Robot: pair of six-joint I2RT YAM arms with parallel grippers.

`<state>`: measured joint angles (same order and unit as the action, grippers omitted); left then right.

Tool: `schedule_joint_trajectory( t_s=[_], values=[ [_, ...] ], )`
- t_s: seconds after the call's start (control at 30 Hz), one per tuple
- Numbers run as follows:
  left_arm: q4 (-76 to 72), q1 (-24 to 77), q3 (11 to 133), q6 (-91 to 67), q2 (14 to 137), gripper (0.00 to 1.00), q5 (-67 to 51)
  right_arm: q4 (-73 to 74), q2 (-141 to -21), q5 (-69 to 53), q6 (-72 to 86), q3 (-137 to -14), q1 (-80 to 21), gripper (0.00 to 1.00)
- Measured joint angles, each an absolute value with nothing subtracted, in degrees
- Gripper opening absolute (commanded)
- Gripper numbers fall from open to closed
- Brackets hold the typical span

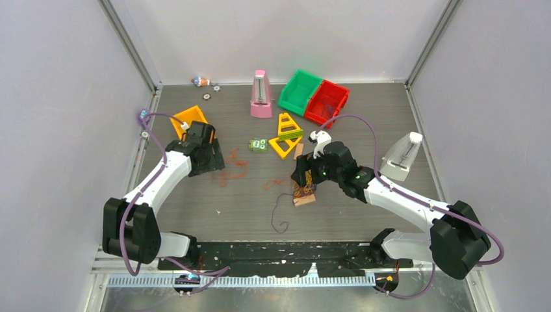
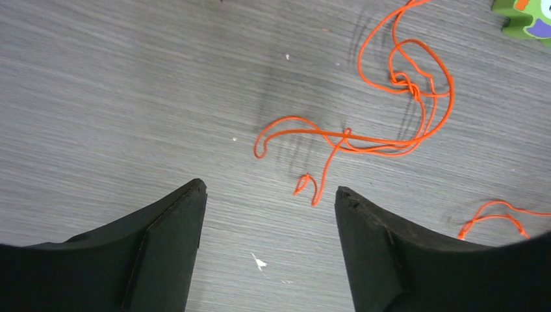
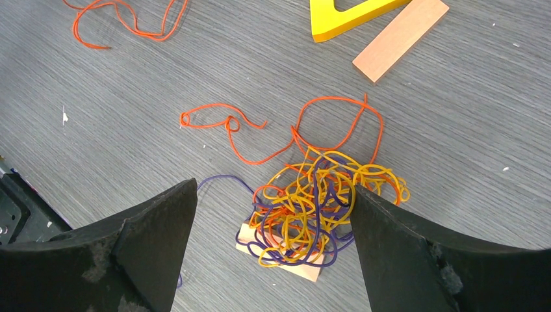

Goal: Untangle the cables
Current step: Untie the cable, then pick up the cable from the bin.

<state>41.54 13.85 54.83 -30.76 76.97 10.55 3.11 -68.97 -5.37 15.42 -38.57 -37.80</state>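
Observation:
The cables form a tangle [image 3: 318, 208] of yellow, orange and dark purple strands lying on a small wooden block [image 3: 305, 265]. My right gripper [image 3: 273, 185] hangs open just above it, with the tangle close to its right finger [image 3: 403, 253]. In the top view the tangle [image 1: 303, 190] shows under the right gripper [image 1: 305, 175], and a purple strand [image 1: 278, 211] trails toward the near edge. A loose orange cable [image 2: 409, 86] lies flat on the table just beyond my left gripper [image 2: 269, 186], which is open and holds nothing. More orange strands [image 3: 221, 123] lie beside the tangle.
Yellow triangles [image 1: 286, 135], a wooden plank [image 3: 399, 40] and a green toy block [image 1: 258, 144] lie behind the tangle. Green [image 1: 300, 91] and red [image 1: 327, 101] bins, a pink metronome [image 1: 261, 95], a white metronome [image 1: 403, 156] and an orange bin [image 1: 188, 119] ring the work area.

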Motion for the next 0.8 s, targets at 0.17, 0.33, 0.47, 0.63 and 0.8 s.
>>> schedule_joint_trajectory(
  t_s=[0.17,0.33,0.47,0.63,0.8],
  values=[
    [37.9,13.9,53.4,-30.4,74.9,0.99,14.0,3.1,-69.0,-5.4,15.4,-38.6,-37.8,0.90],
    [36.5,13.9,52.8,-30.0,73.4,0.92,16.2,3.1,-69.0,-5.5,15.4,-38.6,-37.8,0.90],
    [35.2,13.9,52.8,-29.8,74.5,0.88,15.8,3.2,-69.0,-5.7,15.5,-38.6,-37.8,0.90],
    [31.3,13.8,52.3,-32.8,79.5,0.85,12.0,3.2,-69.0,-5.9,15.5,-38.6,-37.8,0.90],
    [29.1,13.3,51.8,-36.4,84.8,0.91,10.8,3.8,-68.8,-6.0,15.4,-38.6,-37.8,0.90]
  ],
)
